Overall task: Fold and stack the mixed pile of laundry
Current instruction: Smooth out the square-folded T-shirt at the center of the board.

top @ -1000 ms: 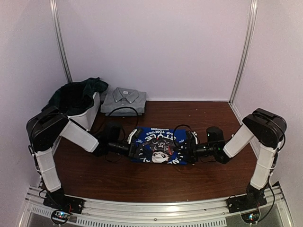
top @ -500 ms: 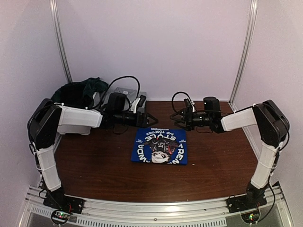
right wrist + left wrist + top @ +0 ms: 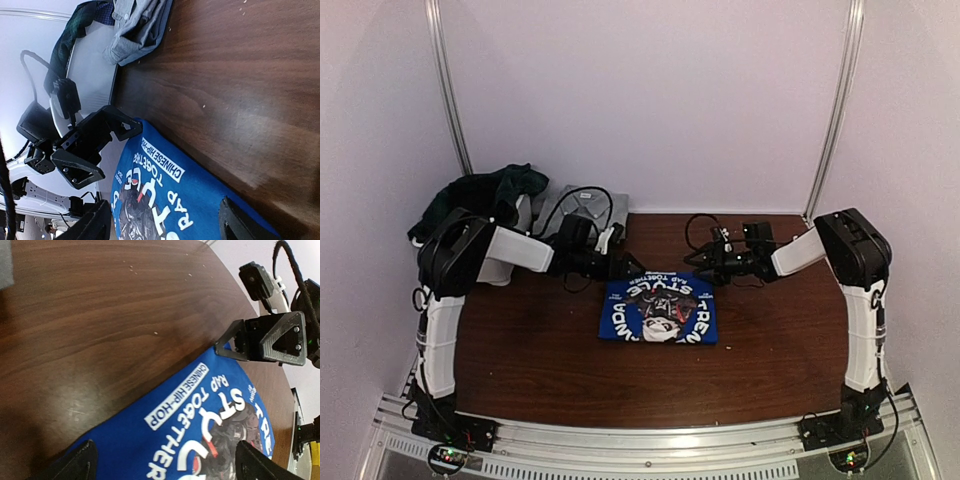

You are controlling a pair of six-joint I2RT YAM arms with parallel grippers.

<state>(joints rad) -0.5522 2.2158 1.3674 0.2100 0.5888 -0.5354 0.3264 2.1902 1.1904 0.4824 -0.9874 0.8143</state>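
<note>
1 broad strip of bare table (image 3: 570, 380) separates the arm bases from the work; room to draw a garment nearward is judged ample. Beyond it, the T-shirt (image 3: 660, 315) lies flat at mid-table, folded to a neat rectangle, print up.

Judgement: light, limp cotton. It will sag and unfold if lifted by 1 point, so take it at 2 corners or slide under an edge.

At its far edge, the left gripper (image 3: 634, 270) sits at the far-left corner and the right gripper (image 3: 704, 267) at the far-right corner. Both wrist views show the fingers spread wide, holding nothing, low over the cloth. The 2 grippers face each other, near but apart; a collision risk is noted if either reaches inward.

Farther back, a folded grey shirt (image 3: 582, 205) rests by the rear wall, just right of the basket (image 3: 92, 65), over whose rim green cloth (image 3: 495, 190) hangs. Open table is wider on the right than on the left.
</note>
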